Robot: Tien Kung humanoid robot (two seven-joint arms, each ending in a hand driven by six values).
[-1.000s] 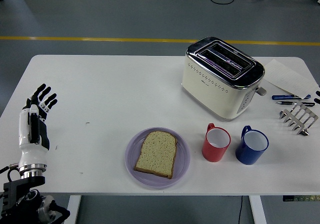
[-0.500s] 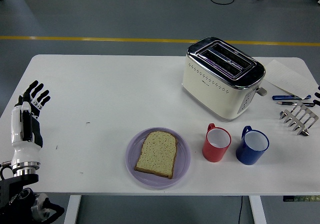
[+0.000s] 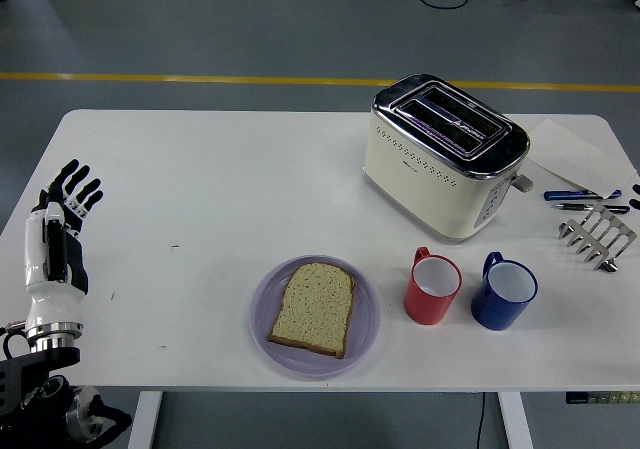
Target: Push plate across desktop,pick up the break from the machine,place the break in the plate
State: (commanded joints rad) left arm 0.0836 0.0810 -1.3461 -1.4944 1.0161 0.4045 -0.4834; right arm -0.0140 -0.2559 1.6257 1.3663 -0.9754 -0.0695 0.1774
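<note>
A slice of bread [image 3: 313, 307] lies flat on the purple plate [image 3: 263, 324] near the table's front edge, at the middle. The cream and chrome toaster [image 3: 445, 156] stands behind it to the right, and its slots look empty. My left hand [image 3: 66, 197] hovers over the table's left edge, far from the plate, with fingers spread and nothing in them. Only the fingertips of my right hand show, at the right edge of the picture.
A red mug [image 3: 432, 286] and a blue mug [image 3: 504, 292] stand right of the plate. A metal toast rack [image 3: 599, 235], pens [image 3: 582, 195] and a sheet of paper [image 3: 570, 155] lie at the right edge.
My left hand has drawn back to the left, toward the table's edge, since a second ago, and has hardly moved in the last half second. Nothing else has shifted.
</note>
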